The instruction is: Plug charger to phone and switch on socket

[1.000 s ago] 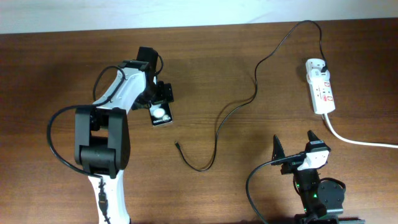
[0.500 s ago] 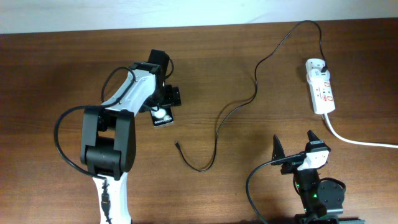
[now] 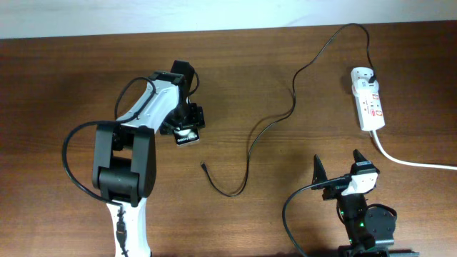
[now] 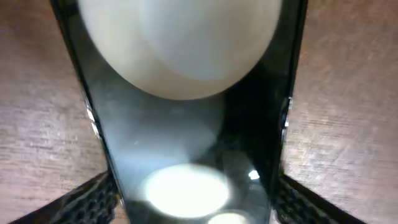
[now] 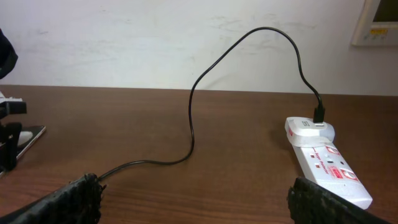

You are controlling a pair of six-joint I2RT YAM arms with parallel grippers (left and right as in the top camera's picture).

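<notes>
The black phone (image 3: 186,138) lies flat on the table left of centre. My left gripper (image 3: 184,126) sits down over it, one finger on each long side. In the left wrist view the glossy phone (image 4: 193,137) fills the gap between the fingers (image 4: 93,200), which press against its edges. The charger (image 3: 293,107) runs from the adapter on the white socket (image 3: 369,100) across the table to its free plug tip (image 3: 203,165). My right gripper (image 3: 337,170) stands open near the front edge, empty, with the charger (image 5: 193,124) and socket (image 5: 329,165) ahead of it.
A thick white cord (image 3: 410,161) leaves the socket's near end toward the right edge. The left arm's base (image 3: 121,178) stands at the front left. A pale wall borders the table's far side.
My left gripper slid toward the front edge and settled over the phone, covering most of it, and its jaws narrowed onto the phone's sides. The right arm, the charger and the socket have stayed still.
</notes>
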